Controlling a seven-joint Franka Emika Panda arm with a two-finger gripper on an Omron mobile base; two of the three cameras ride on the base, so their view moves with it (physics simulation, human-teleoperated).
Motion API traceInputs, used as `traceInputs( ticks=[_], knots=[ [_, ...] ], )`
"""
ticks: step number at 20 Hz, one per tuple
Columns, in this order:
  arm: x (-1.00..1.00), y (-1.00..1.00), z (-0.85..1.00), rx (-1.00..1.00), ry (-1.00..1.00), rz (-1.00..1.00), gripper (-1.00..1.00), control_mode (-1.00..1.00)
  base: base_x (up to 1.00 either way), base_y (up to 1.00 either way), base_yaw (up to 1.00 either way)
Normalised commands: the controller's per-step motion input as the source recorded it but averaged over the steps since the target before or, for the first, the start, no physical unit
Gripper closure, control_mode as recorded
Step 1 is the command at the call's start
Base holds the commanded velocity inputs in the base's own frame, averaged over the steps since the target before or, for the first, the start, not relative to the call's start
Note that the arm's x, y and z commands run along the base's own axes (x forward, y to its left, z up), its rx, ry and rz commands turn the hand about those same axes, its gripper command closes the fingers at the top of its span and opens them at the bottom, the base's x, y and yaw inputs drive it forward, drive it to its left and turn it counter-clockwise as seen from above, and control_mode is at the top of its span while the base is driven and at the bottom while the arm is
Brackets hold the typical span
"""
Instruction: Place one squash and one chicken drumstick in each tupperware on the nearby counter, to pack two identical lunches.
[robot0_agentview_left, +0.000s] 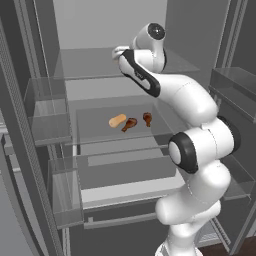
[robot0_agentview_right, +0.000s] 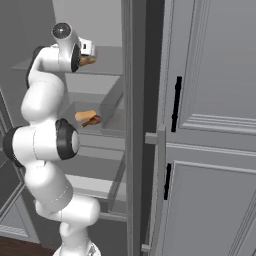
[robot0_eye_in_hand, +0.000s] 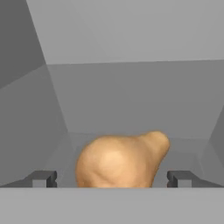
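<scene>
We hold the gripper (robot0_eye_in_hand: 112, 178) wide open with 1 squash (robot0_eye_in_hand: 120, 160) lying straight ahead between its fingertips on the fridge shelf (robot0_eye_in_hand: 131, 100), long axis crosswise, neck up-right.

No readable text, label, brand, number or sign is found in any of the views. The surfaces are rendered plain, without lettering or markings.
</scene>
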Motion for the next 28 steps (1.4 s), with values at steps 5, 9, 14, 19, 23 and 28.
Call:
traceInputs(
  ticks=[5,9,14,19,23,28],
  knots=[
    [0.14,0.0,-0.25,0.0,0.0,0.0,-1.0,-1.0,0.0,0.0,0.0],
    [0.0,0.0,-0.46,-0.02,0.0,0.0,-1.0,-1.0,0.0,0.0,0.0],
    [0.1,0.06,-0.37,-0.02,0.0,0.0,1.0,-1.0,0.0,0.0,0.0],
    [0.4,0.0,-0.05,-0.05,-0.14,0.0,1.0,-1.0,0.0,0.0,0.0],
    [0.59,0.01,0.0,-0.02,-0.09,0.0,1.0,-1.0,0.0,0.0,0.0],
    [-0.51,0.0,0.38,0.07,0.0,0.1,1.0,-1.0,0.0,0.0,0.0]
  ],
)
